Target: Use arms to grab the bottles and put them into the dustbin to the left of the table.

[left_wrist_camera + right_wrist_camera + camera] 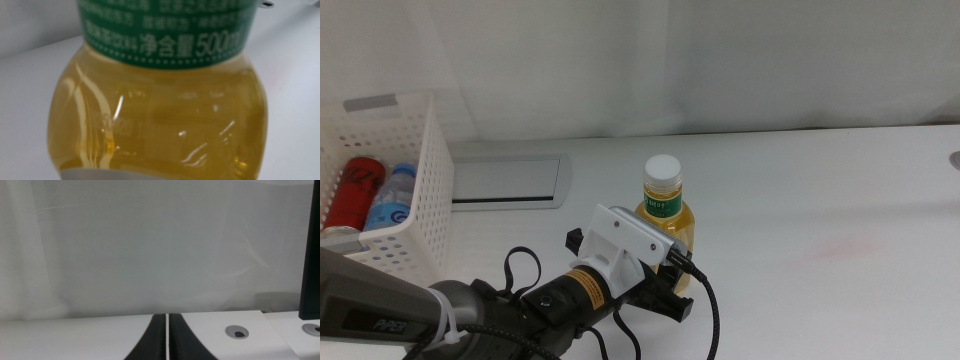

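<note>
With the blue-capped water bottle (392,200) already in the dustbin (415,215) at nine o'clock, the left claw (670,285), grip unreadable, meets the yellow-liquid bottle (665,205); the right claw (167,340) waits closed.

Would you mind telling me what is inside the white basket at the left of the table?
Through the dustbin's open top, a red can or bottle and a small water bottle with blue label show, lying side by side. Their lower ends and anything beneath are hidden by the perforated wall.
</note>
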You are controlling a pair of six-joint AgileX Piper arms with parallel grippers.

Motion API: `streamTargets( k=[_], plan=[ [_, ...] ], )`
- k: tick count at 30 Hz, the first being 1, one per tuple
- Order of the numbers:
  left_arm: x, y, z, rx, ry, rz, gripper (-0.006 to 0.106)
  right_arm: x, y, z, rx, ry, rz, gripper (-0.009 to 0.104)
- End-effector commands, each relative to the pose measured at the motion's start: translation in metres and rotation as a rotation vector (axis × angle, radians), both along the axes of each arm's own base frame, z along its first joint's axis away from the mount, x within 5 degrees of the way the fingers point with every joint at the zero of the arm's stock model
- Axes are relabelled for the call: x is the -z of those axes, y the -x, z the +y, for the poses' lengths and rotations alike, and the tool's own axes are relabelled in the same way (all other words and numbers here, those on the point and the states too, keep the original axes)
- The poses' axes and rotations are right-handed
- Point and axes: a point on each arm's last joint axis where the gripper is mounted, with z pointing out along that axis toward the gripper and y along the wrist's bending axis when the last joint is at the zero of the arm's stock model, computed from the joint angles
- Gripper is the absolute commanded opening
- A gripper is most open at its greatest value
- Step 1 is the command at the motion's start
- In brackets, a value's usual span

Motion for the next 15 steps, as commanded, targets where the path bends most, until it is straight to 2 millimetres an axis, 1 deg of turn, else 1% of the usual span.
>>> streamTargets(
  k=[1, 5, 9, 12, 15],
  plan=[
    [0.001, -0.002, 0.001, -0.017, 0.016, 0.003, -0.003, 0.003, 0.002, -0.001, 0.005, 0.01, -0.02, -0.002],
    [-0.004, -0.002, 0.001, -0.017, 0.021, -0.004, -0.003, 0.018, -0.005, 0.003, -0.015, 0.024, -0.012, -0.002],
    [-0.009, -0.002, 0.001, -0.013, 0.023, -0.023, -0.003, 0.042, -0.014, 0.01, -0.065, -0.003, -0.005, -0.002],
    [-0.012, -0.002, 0.001, -0.013, 0.028, -0.028, -0.003, 0.055, -0.017, 0.012, -0.079, -0.01, 0.019, -0.002],
    [-0.021, -0.001, 0.001, -0.011, 0.037, -0.049, -0.003, 0.061, -0.018, 0.012, -0.079, -0.007, 0.036, -0.002]
  ],
)
